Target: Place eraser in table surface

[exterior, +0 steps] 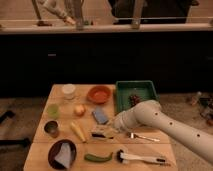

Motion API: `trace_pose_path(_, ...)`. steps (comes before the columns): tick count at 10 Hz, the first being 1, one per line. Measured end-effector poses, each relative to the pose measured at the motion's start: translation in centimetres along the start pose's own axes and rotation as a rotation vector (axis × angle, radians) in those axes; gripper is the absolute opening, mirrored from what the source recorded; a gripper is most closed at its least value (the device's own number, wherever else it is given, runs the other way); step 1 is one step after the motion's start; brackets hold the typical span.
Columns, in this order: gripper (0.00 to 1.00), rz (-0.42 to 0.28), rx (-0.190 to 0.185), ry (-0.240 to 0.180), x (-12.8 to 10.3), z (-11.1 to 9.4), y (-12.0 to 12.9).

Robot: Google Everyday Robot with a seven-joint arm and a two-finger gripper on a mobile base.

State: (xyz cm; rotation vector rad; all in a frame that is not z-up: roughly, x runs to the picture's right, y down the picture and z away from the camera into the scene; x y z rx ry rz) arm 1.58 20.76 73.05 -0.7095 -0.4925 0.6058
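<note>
Green tray [123, 88] holding something dark at the table's [145, 150] far right. Orange bowl [98, 93] beside it, contents unclear. Dark plate [52, 154] with pale cloth near the front left. Eraser [101, 133], small tan block with darker base, at centre, below the blue pad [100, 115]. Claw [113, 128] just right of it, apparently touching; grip impossible to tell.
</note>
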Motion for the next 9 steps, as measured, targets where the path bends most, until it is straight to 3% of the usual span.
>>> trace_pose_path(3,0.13,-0.021,0.018,0.067,0.7,0.9,0.0)
trace_pose_path(9,0.13,-0.035,-0.004,0.120,1.2,2.6,0.1)
